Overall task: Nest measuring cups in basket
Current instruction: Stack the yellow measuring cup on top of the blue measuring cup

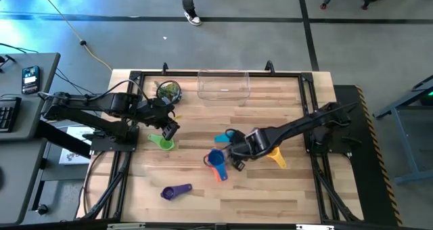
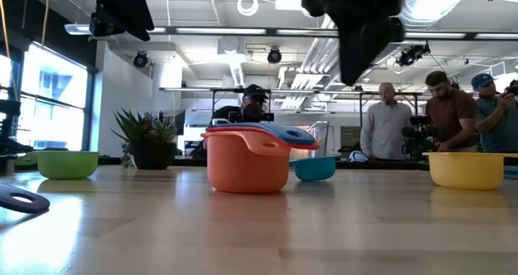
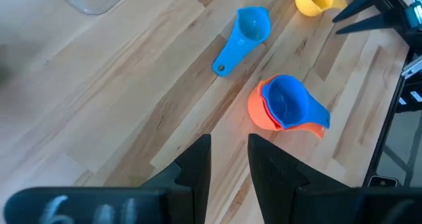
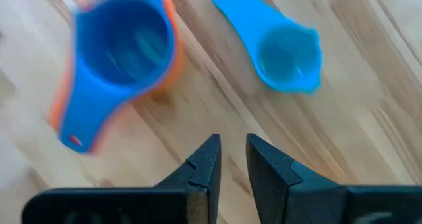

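A blue cup (image 1: 216, 159) sits nested in an orange cup (image 2: 248, 168) on the table's middle, with a red rim (image 2: 243, 132) showing between them. A teal-blue cup (image 4: 287, 53) lies beside the stack on the far side. The green cup (image 1: 162, 143), yellow cup (image 1: 276, 157) and purple cup (image 1: 176, 191) rest apart on the wood. The clear basket (image 1: 223, 84) stands at the far edge. My right gripper (image 4: 232, 148) hovers just right of the stack, fingers a narrow gap apart and holding nothing. My left gripper (image 3: 229, 151) hangs above the green cup, also narrowly open.
A small spiky plant (image 1: 168, 91) stands left of the basket at the far edge. A black frame (image 1: 135, 74) rims the table. People with cameras stand in the room beyond the far edge (image 2: 449, 117). The teal-blue cup lies between the stack and the basket.
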You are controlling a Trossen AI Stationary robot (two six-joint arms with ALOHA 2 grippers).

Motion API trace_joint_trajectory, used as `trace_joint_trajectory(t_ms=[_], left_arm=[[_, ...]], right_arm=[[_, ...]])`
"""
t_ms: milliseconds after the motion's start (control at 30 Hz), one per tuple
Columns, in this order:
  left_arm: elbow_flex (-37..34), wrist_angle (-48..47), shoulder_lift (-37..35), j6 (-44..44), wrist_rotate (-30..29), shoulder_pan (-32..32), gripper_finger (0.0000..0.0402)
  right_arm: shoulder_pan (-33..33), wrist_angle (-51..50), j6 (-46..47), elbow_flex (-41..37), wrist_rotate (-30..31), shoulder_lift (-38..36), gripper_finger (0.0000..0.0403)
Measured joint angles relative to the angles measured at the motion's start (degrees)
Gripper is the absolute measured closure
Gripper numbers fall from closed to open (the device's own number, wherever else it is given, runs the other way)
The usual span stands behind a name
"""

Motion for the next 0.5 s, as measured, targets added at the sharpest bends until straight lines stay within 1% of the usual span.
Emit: trace_joint_trajectory(t_ms=[233,367,500], left_arm=[[0.0,0.0,0.0,2.2,0.0,0.0,0.0312],[0.0,0.0,0.0,3.0,0.0,0.0,0.0312],[0.0,0.0,0.0,3.0,0.0,0.0,0.0312]], right_arm=[[4.2,-9.6,6.3,0.0,1.0,0.0,0.0339],[6.0,-11.5,8.1,-1.7,-0.4,-0.3,0.0339],[7.4,-11.3,10.6,-6.2,-2.5,-2.3,0.0339]])
